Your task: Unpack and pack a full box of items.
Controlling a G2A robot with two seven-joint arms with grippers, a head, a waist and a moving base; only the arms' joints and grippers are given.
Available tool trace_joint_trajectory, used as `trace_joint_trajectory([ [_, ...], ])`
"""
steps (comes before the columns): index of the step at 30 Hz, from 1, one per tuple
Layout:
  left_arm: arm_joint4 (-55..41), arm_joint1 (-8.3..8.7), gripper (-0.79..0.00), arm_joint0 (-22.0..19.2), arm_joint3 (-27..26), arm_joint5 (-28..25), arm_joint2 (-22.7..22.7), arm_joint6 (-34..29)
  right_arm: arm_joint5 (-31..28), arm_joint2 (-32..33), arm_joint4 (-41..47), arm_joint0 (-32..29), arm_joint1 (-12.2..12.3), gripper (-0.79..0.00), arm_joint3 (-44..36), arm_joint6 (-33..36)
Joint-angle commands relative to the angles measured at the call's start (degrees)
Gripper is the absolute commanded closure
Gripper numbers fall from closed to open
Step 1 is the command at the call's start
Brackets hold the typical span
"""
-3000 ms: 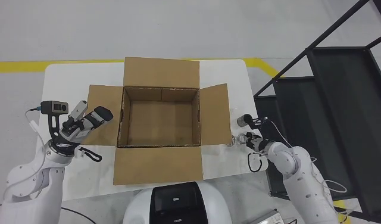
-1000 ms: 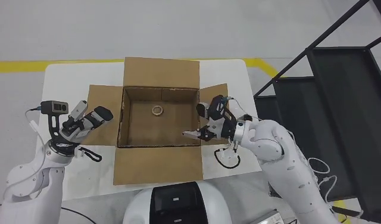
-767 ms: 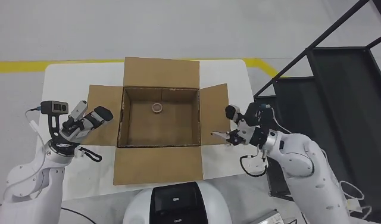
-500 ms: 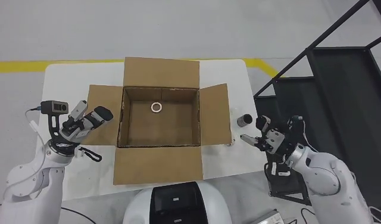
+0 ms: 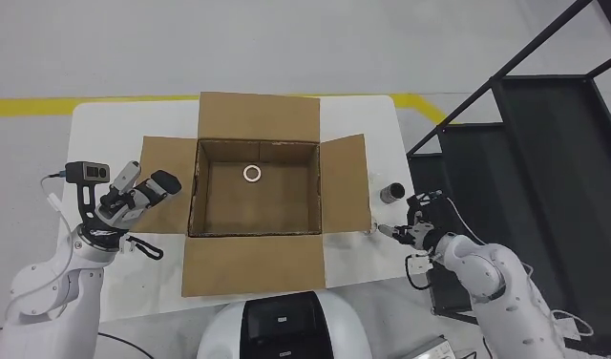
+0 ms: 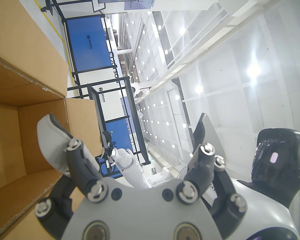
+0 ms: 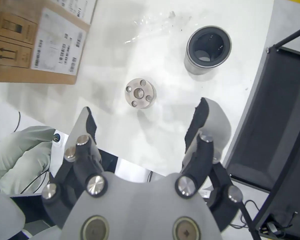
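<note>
Right gripper [image 5: 386, 230] drawn back from the box [image 5: 253, 262] to the surface [image 7: 165, 13] beside it, a ring [image 5: 252, 173] left inside
One item is judged packed, on the box floor near the far wall; the right jaws are spread just above a flanged disc [image 7: 140, 93], probably next, a hollow cylinder [image 7: 207, 49] nearby; the left gripper [image 6: 126, 126] is held by the left flap, jaws spread, empty

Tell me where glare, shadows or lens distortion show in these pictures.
Left wrist view: ceiling lamps flare beyond the left gripper, and the beams look bowed. Right wrist view: glare streaks on the table near the cylinder; a soft shadow beside the flange. Top view: even light.
</note>
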Motion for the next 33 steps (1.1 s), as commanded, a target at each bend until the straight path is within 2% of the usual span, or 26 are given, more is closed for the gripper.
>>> trace_joint_trajectory([
  [1, 0.0, 0.0, -0.785, 0.0, 0.0, 0.0, 0.0, 0.0, 2.15, -2.14, -2.25, 1.52, -0.13, -0.363, 0.67, 0.52],
  [5, 0.0, 0.0, -0.785, 0.0, 0.0, 0.0, 0.0, 0.0, 6.51, -6.14, -5.72, 4.54, -0.49, -0.345, 3.27, 1.38],
  [8, 0.0, 0.0, -0.785, 0.0, 0.0, 0.0, 0.0, 0.0, 7.43, -8.07, -6.59, 6.45, -0.68, -0.382, 5.61, 1.3],
  [10, 0.0, 0.0, -0.785, 0.0, 0.0, 0.0, 0.0, 0.0, 7.36, -9.6, -7.03, 7.58, -0.82, -0.579, 6.51, 1.11],
  [11, 0.0, 0.0, -0.785, 0.0, 0.0, 0.0, 0.0, 0.0, 7.67, -10.3, -7.8, 8.11, -0.87, -0.785, 6.95, 1.21],
  [33, 0.0, 0.0, -0.785, 0.0, 0.0, 0.0, 0.0, 0.0, 12.89, -19.95, -12.6, 16.97, -2.21, -0.785, 13.94, 3.36],
])
